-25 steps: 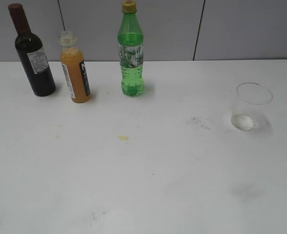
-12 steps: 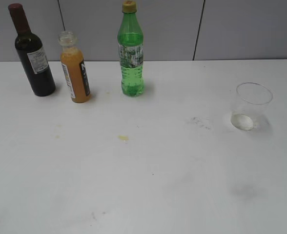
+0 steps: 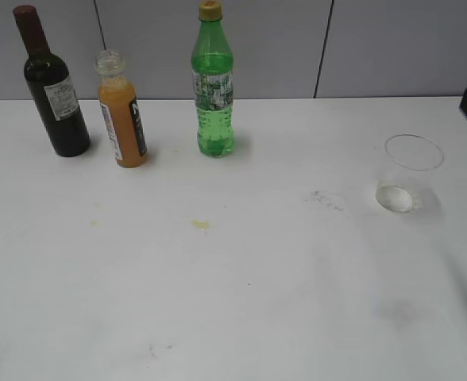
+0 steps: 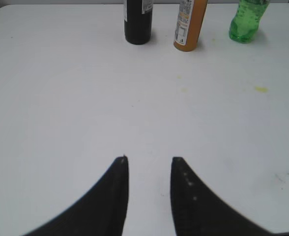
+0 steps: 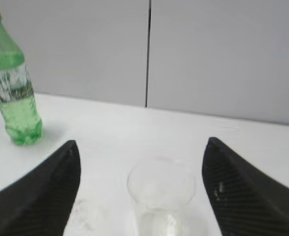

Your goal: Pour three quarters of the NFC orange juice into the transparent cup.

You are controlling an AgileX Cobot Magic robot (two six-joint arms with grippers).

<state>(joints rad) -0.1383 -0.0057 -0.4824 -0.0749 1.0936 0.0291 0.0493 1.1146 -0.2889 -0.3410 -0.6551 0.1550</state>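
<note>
The NFC orange juice (image 3: 122, 111) stands upright and full to the shoulder, uncapped, far ahead of the left gripper (image 4: 149, 169), whose fingers are parted a little and hold nothing. Nothing has been poured yet, so the whole task seems to be left: grasping, carrying, tilting. The transparent cup (image 5: 160, 194) stands empty, directly ahead of the right gripper (image 5: 142, 184) and its widely spread fingers, which hold nothing and do not touch it. A dark wine bottle (image 4: 137, 20) stands just left of the juice, a green bottle (image 4: 247, 19) to its right, all on the white table (image 3: 241, 302).
</note>
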